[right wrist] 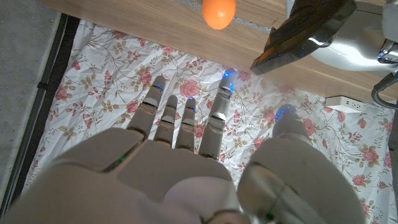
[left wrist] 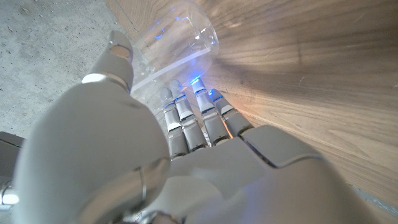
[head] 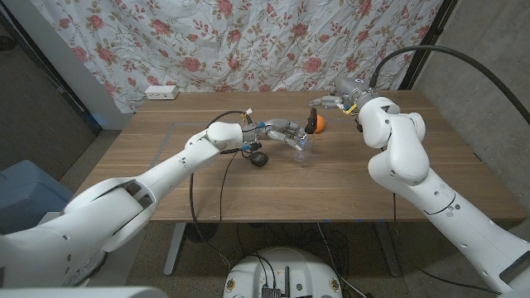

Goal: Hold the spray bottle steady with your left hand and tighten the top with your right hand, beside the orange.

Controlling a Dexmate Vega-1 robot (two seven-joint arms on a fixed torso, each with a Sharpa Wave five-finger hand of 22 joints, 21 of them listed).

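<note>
Wooden tabletop (head: 360, 194), wide and mostly bare near the front edge. Floral curtain (head: 248, 41) hanging behind the far side. Left hand (head: 281, 132) reaching to mid-table, fingers (left wrist: 186, 118) wrapped around the clear spray bottle (head: 301, 147), which stands upright. Right hand (head: 335, 99) raised at the far right, fingers (right wrist: 180, 118) spread and holding nothing, well short of the bottle's top. Orange (head: 319, 124) just beyond the bottle, toward the far side. Small black object (head: 258, 157) left of the bottle, near the left wrist.

Likely trouble: slick clear plastic turning inside the left grasp once twisted, or a tipping bottle nudging the orange into a roll.
</note>
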